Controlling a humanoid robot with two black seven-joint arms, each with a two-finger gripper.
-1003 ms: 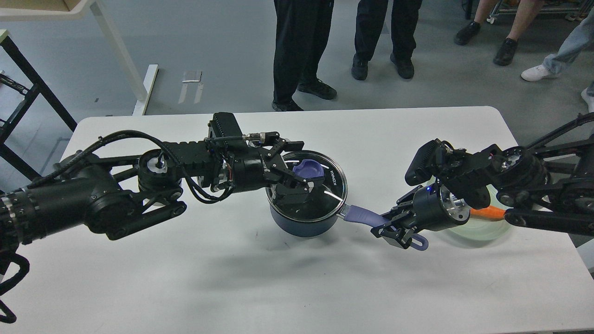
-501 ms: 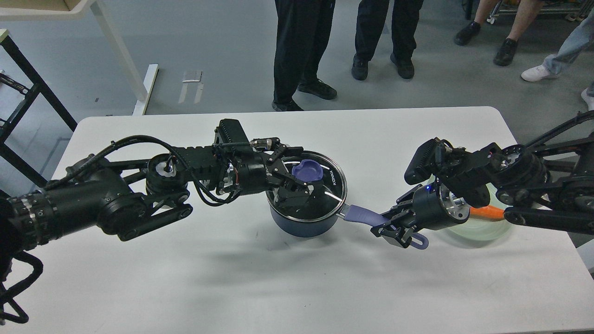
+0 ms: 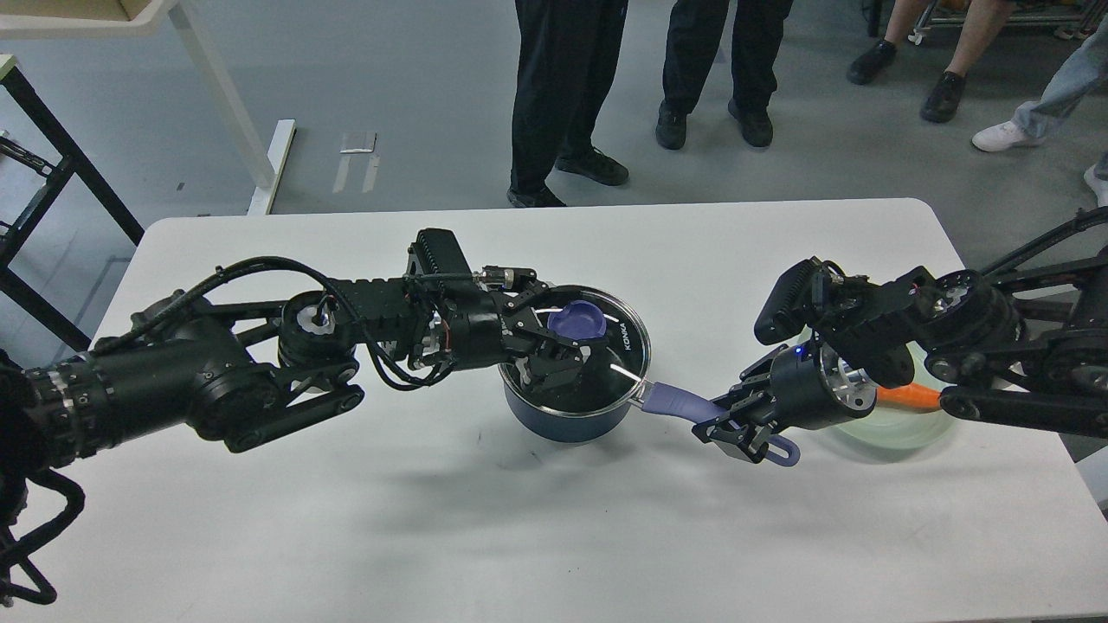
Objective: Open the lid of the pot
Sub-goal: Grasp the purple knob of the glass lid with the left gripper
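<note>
The dark blue pot (image 3: 571,421) stands mid-table with its glass lid (image 3: 625,350) seated on it. The lid's purple knob (image 3: 578,320) shows on top. My left gripper (image 3: 561,330) comes in from the left, low over the lid. It is open, with one finger behind the knob and one in front of it. I cannot tell whether the fingers touch the knob. My right gripper (image 3: 737,428) is shut on the pot's lavender handle (image 3: 671,400) near its holed end.
A pale green plate (image 3: 900,430) with a carrot (image 3: 911,396) lies under my right arm at the table's right side. Several people stand on the floor beyond the table's far edge. A white table leg and a black frame stand at the far left.
My left arm has reached further right and sunk lower, bringing its fingers closer around the knob. The lid has shifted slightly; the pot and my right gripper have not moved.
</note>
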